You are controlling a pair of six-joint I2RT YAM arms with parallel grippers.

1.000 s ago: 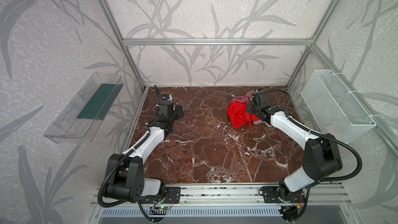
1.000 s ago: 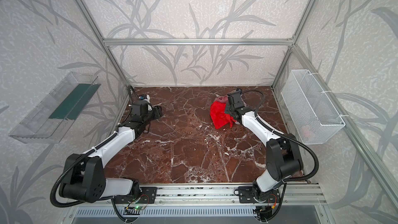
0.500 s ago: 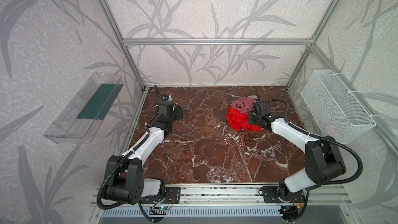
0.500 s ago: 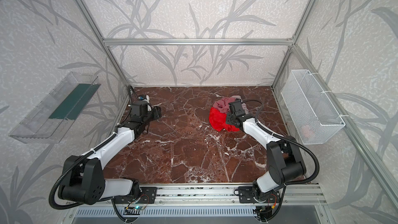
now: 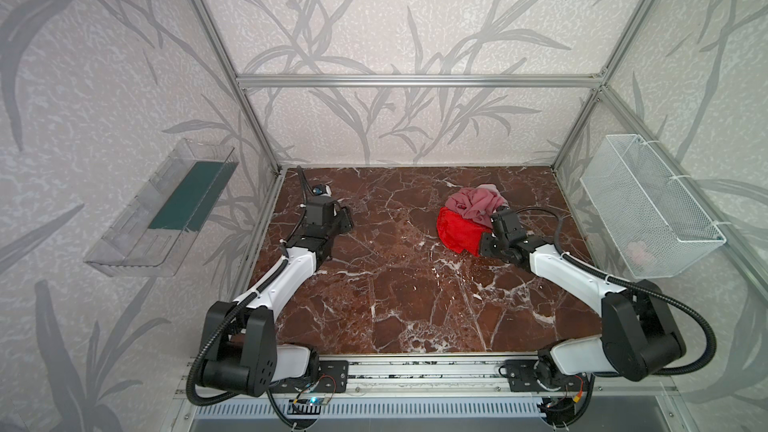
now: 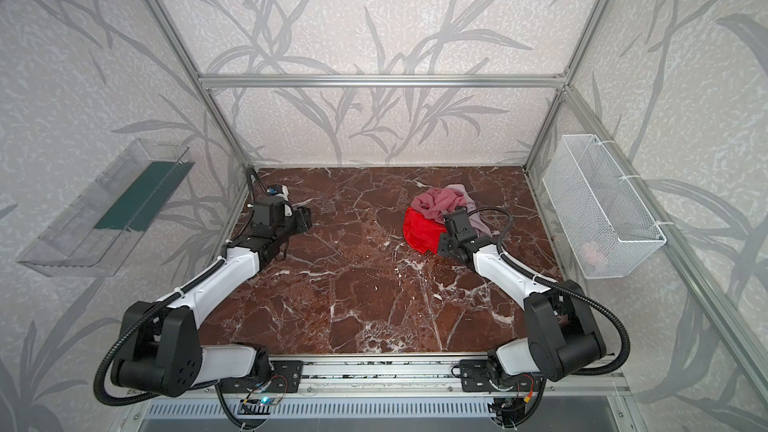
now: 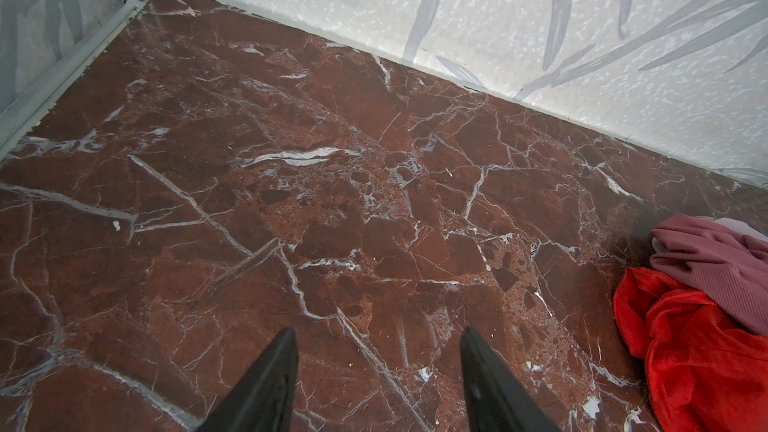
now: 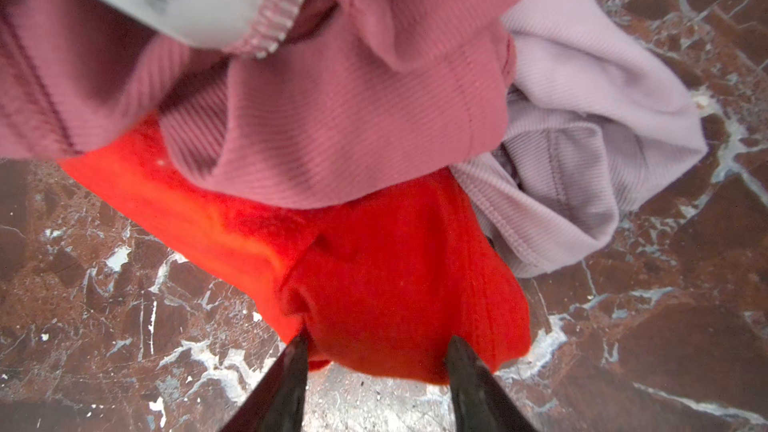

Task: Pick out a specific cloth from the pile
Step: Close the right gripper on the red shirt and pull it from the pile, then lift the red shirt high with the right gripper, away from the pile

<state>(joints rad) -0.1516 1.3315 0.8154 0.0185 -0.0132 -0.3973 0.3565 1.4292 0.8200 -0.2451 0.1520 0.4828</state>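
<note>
The cloth (image 5: 457, 229) (image 6: 419, 228), bright red, lies crumpled on the marble floor at the near-left side of the pile (image 5: 478, 202) (image 6: 441, 200), partly under a dusty rose cloth (image 8: 332, 118). A pale pink cloth (image 8: 590, 135) lies beside them. My right gripper (image 8: 376, 340) (image 5: 481, 241) is open, low over the floor, and its fingertips (image 8: 300, 347) stand at the red cloth's near edge without pinching it. My left gripper (image 7: 378, 332) (image 5: 345, 218) is open over bare floor at the far left, holding nothing. The red cloth (image 7: 706, 367) also shows in the left wrist view.
A white wire basket (image 5: 648, 209) hangs on the right wall with something pink in it. A clear plastic tray (image 5: 166, 209) is mounted on the left wall. Aluminium frame posts stand at the floor's corners.
The right gripper came down with the red cloth, opened and let it go on the floor by the pile, then drew back slightly. The left arm stayed still.
</note>
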